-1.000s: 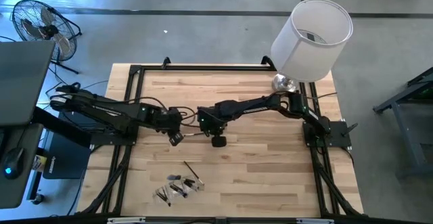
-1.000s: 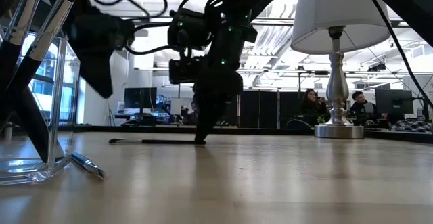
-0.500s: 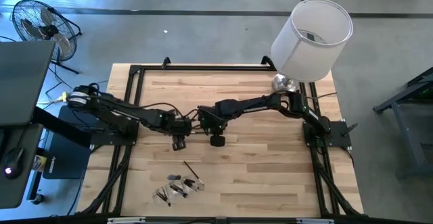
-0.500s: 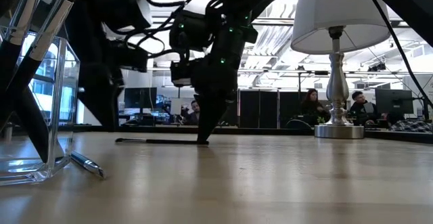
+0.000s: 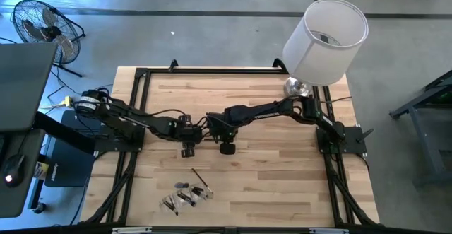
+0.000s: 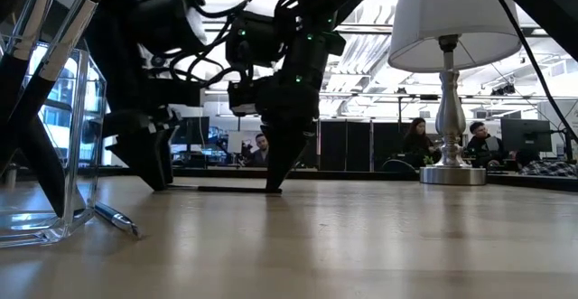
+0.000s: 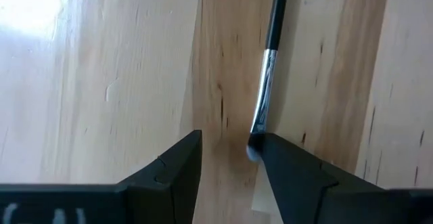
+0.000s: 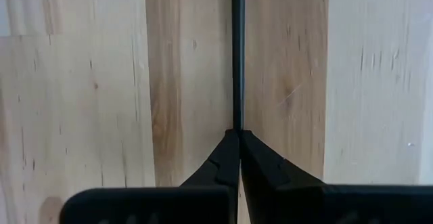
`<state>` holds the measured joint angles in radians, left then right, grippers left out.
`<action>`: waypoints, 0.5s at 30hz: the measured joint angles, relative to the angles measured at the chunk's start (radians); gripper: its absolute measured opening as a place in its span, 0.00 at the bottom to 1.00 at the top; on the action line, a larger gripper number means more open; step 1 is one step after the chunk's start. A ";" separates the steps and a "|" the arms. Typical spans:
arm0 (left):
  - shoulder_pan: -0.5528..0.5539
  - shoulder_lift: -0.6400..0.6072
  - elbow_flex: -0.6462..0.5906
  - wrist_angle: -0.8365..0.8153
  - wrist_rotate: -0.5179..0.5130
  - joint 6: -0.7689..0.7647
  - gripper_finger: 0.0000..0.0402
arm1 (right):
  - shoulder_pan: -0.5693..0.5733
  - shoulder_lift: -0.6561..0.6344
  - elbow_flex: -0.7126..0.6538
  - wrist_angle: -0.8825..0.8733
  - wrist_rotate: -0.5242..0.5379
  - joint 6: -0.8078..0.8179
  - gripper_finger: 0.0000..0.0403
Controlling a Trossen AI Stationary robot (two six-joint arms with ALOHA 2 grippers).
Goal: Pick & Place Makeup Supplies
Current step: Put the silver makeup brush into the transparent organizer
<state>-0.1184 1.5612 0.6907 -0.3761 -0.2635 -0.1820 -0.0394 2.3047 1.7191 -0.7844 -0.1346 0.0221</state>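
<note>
At mid-table, right gripper (image 8: 238, 158) pins brush (image 8: 237, 55); left gripper (image 7: 230, 166) straddles its tip

Left arm reaching toward 3 o'clock, left hand (image 5: 188, 150) lowered with fingers (image 7: 169, 176) parted, right arm reaching toward 9 o'clock, right hand (image 5: 227, 148) lowered, fingers pressed together

Left end effector (image 7: 228, 158) now beside brush (image 7: 265, 65)

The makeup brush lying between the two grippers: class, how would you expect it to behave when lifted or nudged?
The makeup brush looks thin and straight, so it is probably stiff and light. Its round handle lies flat on the smooth wooden table, so a nudge may roll it. The right gripper, shut on the handle's end, probably steadies it.
</note>
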 joint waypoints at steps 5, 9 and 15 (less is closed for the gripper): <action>0.000 0.000 -0.037 0.052 0.000 0.003 0.32 | 0.003 -0.012 -0.001 0.008 -0.001 -0.002 0.00; 0.000 0.002 -0.041 0.053 0.040 0.002 0.11 | 0.003 -0.029 -0.002 0.014 0.009 -0.001 0.00; 0.000 0.002 -0.041 0.053 0.051 0.003 0.03 | 0.005 -0.090 -0.009 -0.004 0.078 0.003 0.06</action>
<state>-0.1187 1.5631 0.6495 -0.3229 -0.2130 -0.1792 -0.0341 2.2149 1.7101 -0.7886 -0.0564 0.0256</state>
